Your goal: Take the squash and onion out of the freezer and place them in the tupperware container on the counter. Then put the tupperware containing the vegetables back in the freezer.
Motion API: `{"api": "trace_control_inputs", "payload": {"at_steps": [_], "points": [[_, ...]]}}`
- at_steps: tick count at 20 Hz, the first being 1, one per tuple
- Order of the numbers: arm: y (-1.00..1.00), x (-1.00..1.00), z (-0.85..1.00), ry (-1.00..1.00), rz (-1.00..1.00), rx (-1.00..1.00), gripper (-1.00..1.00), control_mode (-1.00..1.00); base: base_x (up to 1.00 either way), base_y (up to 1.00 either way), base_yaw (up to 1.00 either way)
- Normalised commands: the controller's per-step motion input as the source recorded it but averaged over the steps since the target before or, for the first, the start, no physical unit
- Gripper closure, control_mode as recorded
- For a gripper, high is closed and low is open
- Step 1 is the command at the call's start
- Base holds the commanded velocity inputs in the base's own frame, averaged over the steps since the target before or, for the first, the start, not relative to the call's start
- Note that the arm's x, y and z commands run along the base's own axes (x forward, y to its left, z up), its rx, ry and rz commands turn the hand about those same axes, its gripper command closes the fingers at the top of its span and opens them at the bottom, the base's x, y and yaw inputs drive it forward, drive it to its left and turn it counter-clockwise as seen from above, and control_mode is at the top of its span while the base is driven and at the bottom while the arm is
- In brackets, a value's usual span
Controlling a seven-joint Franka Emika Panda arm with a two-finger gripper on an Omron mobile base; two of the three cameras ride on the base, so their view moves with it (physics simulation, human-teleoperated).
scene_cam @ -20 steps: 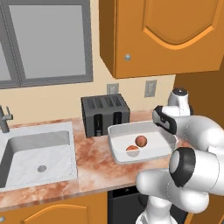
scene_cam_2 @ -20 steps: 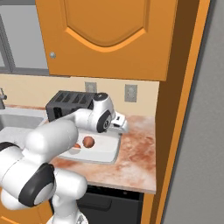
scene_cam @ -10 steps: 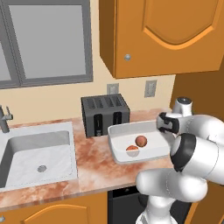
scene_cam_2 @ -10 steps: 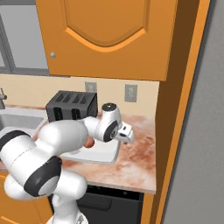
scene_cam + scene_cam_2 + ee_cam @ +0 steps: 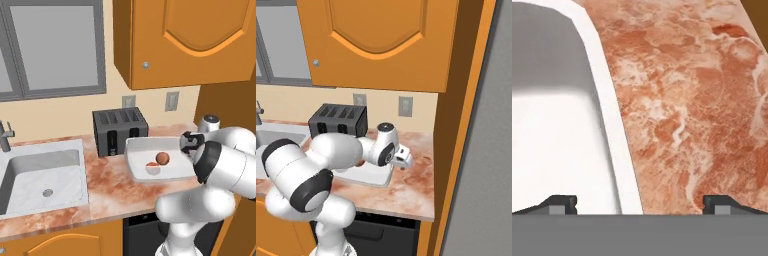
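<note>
The white tupperware container [image 5: 145, 176] sits on the marbled counter [image 5: 110, 187] right of the toaster. Inside it lie a round reddish-brown vegetable, likely the onion [image 5: 162, 158], and a smaller orange-red piece [image 5: 151, 165] that I cannot name for sure. My gripper [image 5: 404, 160] hangs low over the tub's right end. In the hand view the gripper [image 5: 639, 204] is open, with the tub's right rim [image 5: 607, 115] running between the wide-apart fingertips [image 5: 559, 202]. The grey freezer [image 5: 491, 150] fills the far right.
A black toaster [image 5: 120, 129] stands behind the tub's left end. The grey sink [image 5: 42, 175] lies at the left. An orange wall cabinet [image 5: 185, 40] hangs overhead. A tall orange panel [image 5: 456, 125] separates counter and freezer. A black dishwasher [image 5: 386, 232] sits under the counter.
The hand has moved a little lower above the tub's right end. The vegetables in the tub have stayed put.
</note>
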Motion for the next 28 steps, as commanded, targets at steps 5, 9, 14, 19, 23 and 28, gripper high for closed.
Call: {"api": "trace_control_inputs", "payload": {"at_steps": [5, 9, 14, 19, 23, 28], "points": [[0.05, 0.19, -0.29, 0.12, 0.00, 0.00, -1.00, -1.00, 0.00, 0.00, 0.00], [0.29, 0.00, -0.18, 0.12, 0.00, 0.00, 1.00, -1.00, 0.00, 0.00, 0.00], [0.30, -0.02, -0.21, 0.14, 0.00, 0.00, 1.00, -1.00, 0.00, 0.00, 0.00], [0.36, -0.30, -0.26, 0.12, 0.00, 0.00, 1.00, -1.00, 0.00, 0.00, 0.00], [0.29, -0.83, -0.03, -0.03, -0.05, 0.02, 1.00, -1.00, 0.00, 0.00, 0.00], [0.15, -0.95, 0.15, -0.18, -0.06, 0.04, 1.00, -1.00, 0.00, 0.00, 0.00]]}}
